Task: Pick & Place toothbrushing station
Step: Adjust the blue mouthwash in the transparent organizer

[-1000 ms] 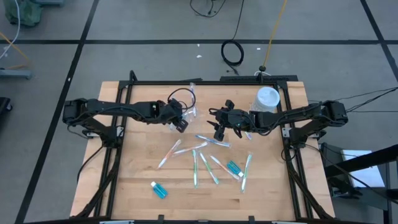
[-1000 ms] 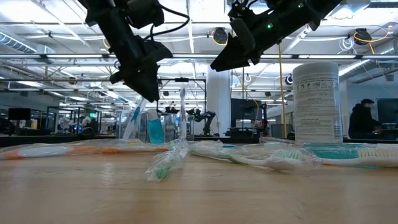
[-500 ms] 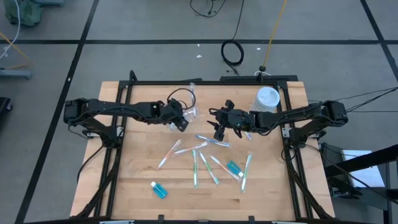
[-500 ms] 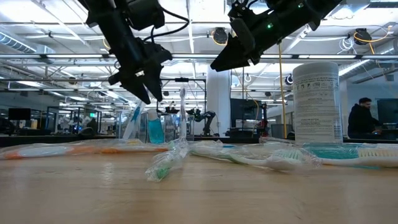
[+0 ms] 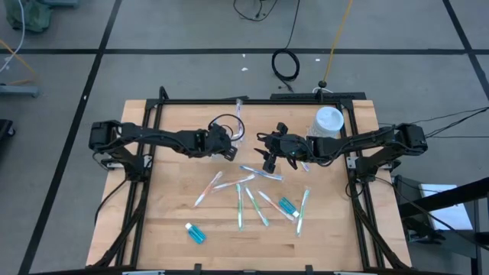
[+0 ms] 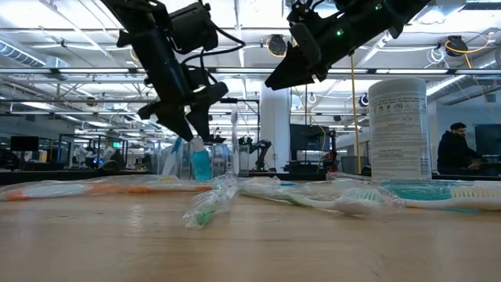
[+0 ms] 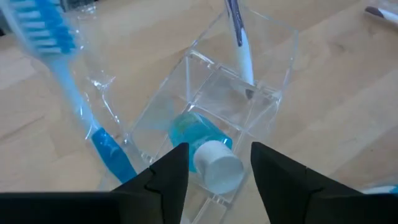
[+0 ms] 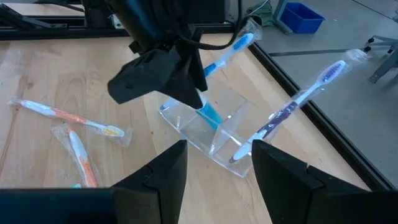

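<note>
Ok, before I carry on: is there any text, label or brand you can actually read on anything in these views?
None legible.
White lidded container: printed lines run round its label, too small and blurred to read.
Teal tube in the clear plastic cup: no print visible.
Wrapped toothbrushes on the table: no readable marking.

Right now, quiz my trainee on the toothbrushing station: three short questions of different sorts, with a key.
1. True or false: a teal-blue tube with a white cap sits inside the clear plastic cup.
2. Whose fingers hang open above that cap? A) left arm's B) right arm's
3. Fill in: ___ more teal-blue tubes lie loose on the wooden table.
Key: 1 true; 2 A, the left fingers; 3 two.
</note>
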Controlling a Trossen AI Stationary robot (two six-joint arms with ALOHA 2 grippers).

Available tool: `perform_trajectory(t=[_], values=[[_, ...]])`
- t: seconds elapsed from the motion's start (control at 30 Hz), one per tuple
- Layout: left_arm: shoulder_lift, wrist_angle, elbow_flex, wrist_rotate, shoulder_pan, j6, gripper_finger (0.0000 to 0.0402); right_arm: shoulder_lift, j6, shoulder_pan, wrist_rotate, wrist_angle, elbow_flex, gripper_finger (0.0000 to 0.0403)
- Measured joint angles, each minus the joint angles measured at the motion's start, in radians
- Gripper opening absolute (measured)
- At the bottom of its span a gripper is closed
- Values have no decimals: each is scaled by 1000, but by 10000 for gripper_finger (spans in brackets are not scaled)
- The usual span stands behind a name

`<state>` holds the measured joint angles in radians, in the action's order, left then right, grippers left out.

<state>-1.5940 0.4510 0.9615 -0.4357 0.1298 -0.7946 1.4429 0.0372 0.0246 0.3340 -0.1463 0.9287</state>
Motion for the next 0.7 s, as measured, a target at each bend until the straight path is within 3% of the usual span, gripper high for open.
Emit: perform_trajectory(t=[0.37,0.7], values=[[15,31,0,66,35,93,122,0,0,0,0,0,0,171],[54,87,-2,82,89,165,180,0,0,0,0,-2,0,171]])
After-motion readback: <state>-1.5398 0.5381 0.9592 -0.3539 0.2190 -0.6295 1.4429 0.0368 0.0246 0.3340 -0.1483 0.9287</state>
